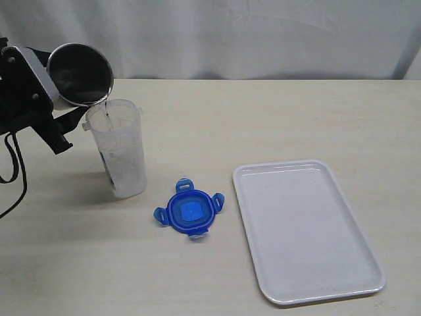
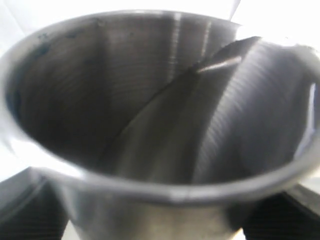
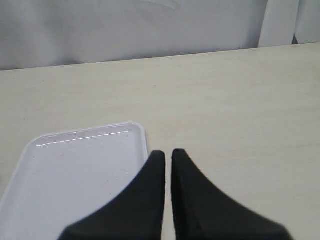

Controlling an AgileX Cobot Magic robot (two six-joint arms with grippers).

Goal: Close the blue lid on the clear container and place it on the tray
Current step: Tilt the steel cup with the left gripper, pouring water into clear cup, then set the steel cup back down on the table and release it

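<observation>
The clear container [image 1: 122,155] stands upright and uncovered at the left of the table. Over its mouth my left gripper [image 1: 56,99] is shut on a grey metal cup [image 1: 79,72], which is tilted so that a thin stream of water [image 1: 105,113] runs into the container. The left wrist view looks straight into the cup [image 2: 150,100], with my left gripper [image 2: 160,220] around its base. The blue lid [image 1: 189,209] lies flat on the table between the container and the white tray [image 1: 306,230]. My right gripper [image 3: 168,155] is shut and empty, high above the table.
A white curtain [image 1: 230,33] hangs behind the table's far edge. Black cables [image 1: 13,171] dangle from the left arm at the table's left side.
</observation>
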